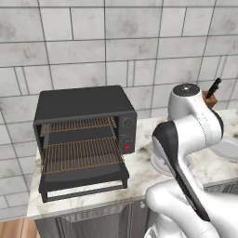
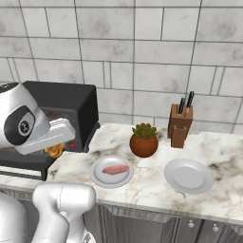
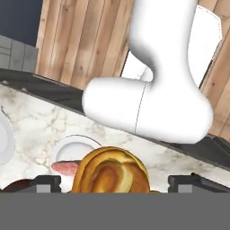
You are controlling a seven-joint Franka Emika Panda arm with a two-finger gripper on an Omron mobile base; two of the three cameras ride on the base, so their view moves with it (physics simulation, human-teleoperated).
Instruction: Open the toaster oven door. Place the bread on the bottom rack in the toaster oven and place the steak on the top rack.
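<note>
The toaster oven door (image 1: 83,180) already lies folded down flat, and both copper grids, the top rack (image 1: 79,124) and the bottom rack (image 1: 81,155), stand bare, so the step in hand is moving the bread (image 3: 111,172) to the lower grid. In the hand view the golden-brown lump sits right between the two dark finger tips of the gripper (image 3: 115,182), filling the middle of the gap; the jaws stand wide, and whether their pads actually press the crust cannot be told from here. In the right base view the bread (image 2: 55,151) shows just under the wrist, close beside the front corner of the toaster oven (image 2: 66,114). Past the bread, farther from the fingers, the steak (image 2: 116,169) lies pink on its own white plate (image 2: 112,181), well apart from the oven mouth. The next move probably calls for carrying the bread level into the lower opening, clearing the door's edge and staying under the upper grid, then setting it on the wires before going for the steak.
</note>
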